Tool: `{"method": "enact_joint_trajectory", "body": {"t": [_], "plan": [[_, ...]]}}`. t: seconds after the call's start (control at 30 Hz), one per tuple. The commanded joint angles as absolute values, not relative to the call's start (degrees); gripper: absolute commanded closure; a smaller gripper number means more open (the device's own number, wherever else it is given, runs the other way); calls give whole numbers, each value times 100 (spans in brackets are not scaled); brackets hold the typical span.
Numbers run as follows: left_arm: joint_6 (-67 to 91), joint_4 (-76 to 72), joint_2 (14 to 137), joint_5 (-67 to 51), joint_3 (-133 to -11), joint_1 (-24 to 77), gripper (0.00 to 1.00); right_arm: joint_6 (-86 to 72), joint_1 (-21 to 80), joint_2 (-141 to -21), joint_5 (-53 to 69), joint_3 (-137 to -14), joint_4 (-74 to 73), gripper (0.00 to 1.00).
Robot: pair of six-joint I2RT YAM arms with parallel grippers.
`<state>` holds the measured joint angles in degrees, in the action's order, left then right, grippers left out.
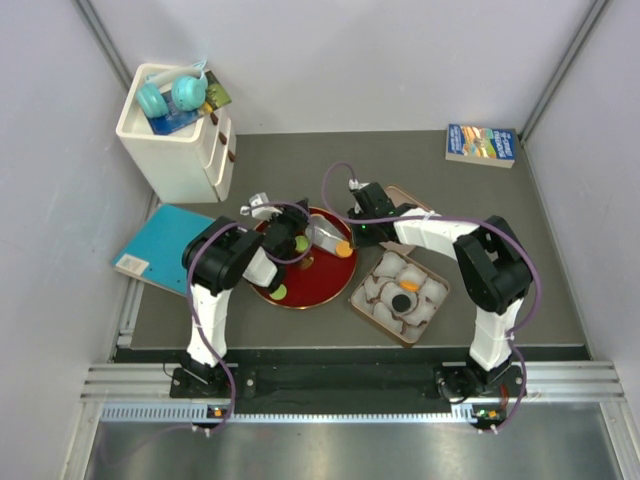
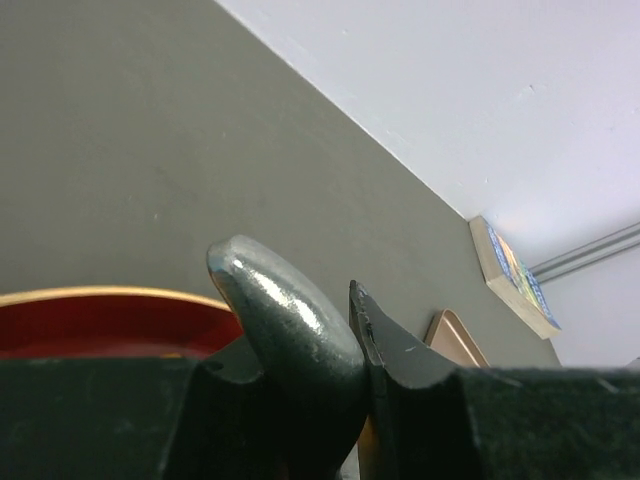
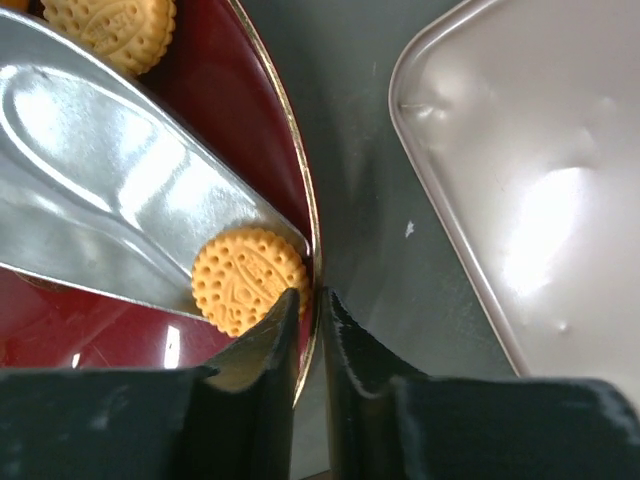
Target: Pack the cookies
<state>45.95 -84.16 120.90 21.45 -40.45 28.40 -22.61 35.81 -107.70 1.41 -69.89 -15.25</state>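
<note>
The dark-red plate (image 1: 310, 285) lies mid-table. My left gripper (image 1: 288, 238) is shut on the handle (image 2: 290, 320) of a metal spatula, and the blade (image 1: 326, 238) reaches over the plate. One orange cookie (image 1: 343, 249) lies at the blade's tip by the plate's right rim, seen close in the right wrist view (image 3: 248, 280). A second orange cookie (image 3: 118, 30) lies beyond it. Two green cookies (image 1: 301, 242) (image 1: 279, 292) lie on the plate. My right gripper (image 3: 308, 300) is shut on the plate's gold rim (image 3: 290, 150), right beside the cookie.
A box of white paper cups (image 1: 385, 310) at front right holds an orange cookie (image 1: 407, 285) and a black one (image 1: 400, 302). Its lid (image 3: 540, 180) lies just right of the plate. A white drawer unit (image 1: 180, 150) and a blue book (image 1: 165, 245) are left; another book (image 1: 481, 144) is back right.
</note>
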Motion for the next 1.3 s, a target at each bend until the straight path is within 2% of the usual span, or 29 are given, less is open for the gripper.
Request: {"method": "enact_joint_trajectory", "body": {"t": [0.0, 0.1, 0.2, 0.5, 0.7, 1.03, 1.27], "plan": [[5114, -9721, 12287, 1828, -3797, 2997, 100, -2364, 3700, -10627, 607, -7303, -1608, 72], [5247, -9721, 12235, 1916, -3692, 2945, 100, -2460, 3691, -10442, 475, -7365, -1670, 62], [5352, -9729, 12120, 1960, -3604, 2874, 100, -2531, 3691, -10214, 317, -7400, -1749, 59], [5888, -9721, 11716, 1899, -3437, 2418, 100, -2786, 3691, -9414, 18, -7646, -1968, 55], [5591, -9703, 11040, 1618, -3322, 2338, 100, -2813, 3691, -8712, -167, -7577, -2100, 55], [5458, -8316, 9476, 818, -3462, 2443, 100, -2927, 3691, -7341, -351, -6794, -2267, 55], [4940, -6207, 8886, 185, -4262, 3162, 100, -2830, 3691, -6287, -641, -6364, -2829, 55]]}}
